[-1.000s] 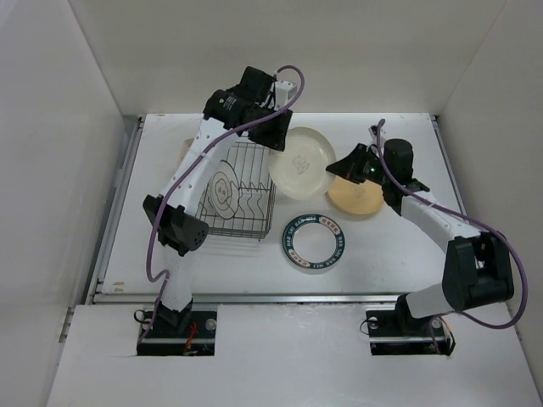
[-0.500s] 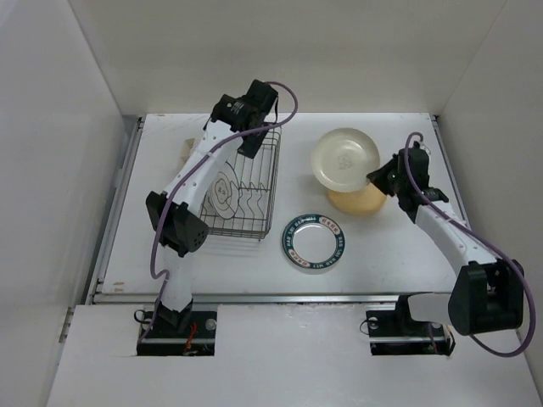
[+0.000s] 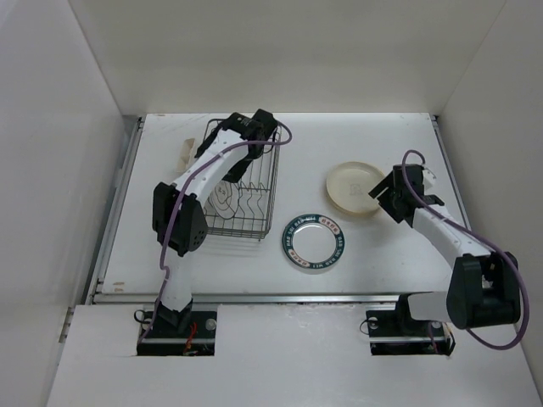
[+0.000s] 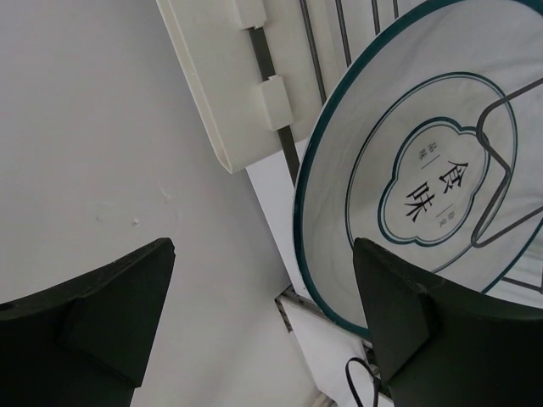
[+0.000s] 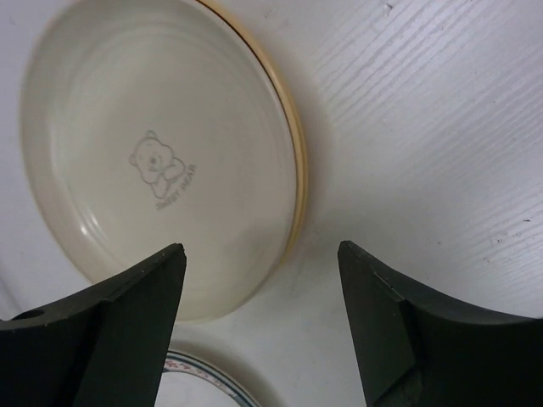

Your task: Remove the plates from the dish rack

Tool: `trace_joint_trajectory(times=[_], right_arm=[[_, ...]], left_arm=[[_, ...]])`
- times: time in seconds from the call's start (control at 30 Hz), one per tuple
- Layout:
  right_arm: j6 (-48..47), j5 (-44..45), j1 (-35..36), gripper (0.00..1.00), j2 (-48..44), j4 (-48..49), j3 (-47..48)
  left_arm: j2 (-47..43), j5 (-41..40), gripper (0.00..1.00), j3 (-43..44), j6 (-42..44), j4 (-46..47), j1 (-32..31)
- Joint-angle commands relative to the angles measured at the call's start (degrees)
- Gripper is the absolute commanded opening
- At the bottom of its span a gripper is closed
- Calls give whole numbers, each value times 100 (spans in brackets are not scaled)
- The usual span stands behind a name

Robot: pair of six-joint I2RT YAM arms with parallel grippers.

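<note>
The dish rack (image 3: 254, 222) stands left of centre with one ringed plate (image 3: 222, 193) upright in it. In the left wrist view this plate (image 4: 424, 178) has a teal rim and a centre motif, and a wire prong (image 4: 501, 136) crosses it. My left gripper (image 3: 246, 134) (image 4: 263, 326) hovers open over the rack's far end, empty, its right finger in front of the plate's edge. A cream plate (image 3: 356, 186) (image 5: 161, 161) with a bear motif lies on a tan plate (image 5: 294, 161). My right gripper (image 3: 382, 192) (image 5: 263, 326) stands open and empty beside them.
A teal-rimmed plate (image 3: 313, 242) (image 5: 199, 383) lies flat on the table in front of the stacked pair. A cream plastic strip (image 3: 185, 154) (image 4: 229, 76) lies left of the rack. White walls close in the table on three sides.
The cream plate passed from my left gripper to the right, which set it on the tan plate and opened. My left gripper opened and swung back over the rack.
</note>
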Motion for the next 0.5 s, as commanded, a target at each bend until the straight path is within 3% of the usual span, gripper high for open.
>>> trace_joint_trajectory(times=[0.0, 0.27, 0.47], right_arm=[[-162, 133, -38, 79, 323, 220, 95], [-215, -104, -38, 79, 622, 448, 95], [-215, -105, -38, 79, 623, 642, 95]], left_arm=[[-223, -372, 84, -280, -99, 184, 26], [-223, -593, 82, -553, -37, 571, 79], [-74, -654, 66, -965, -107, 941, 79]])
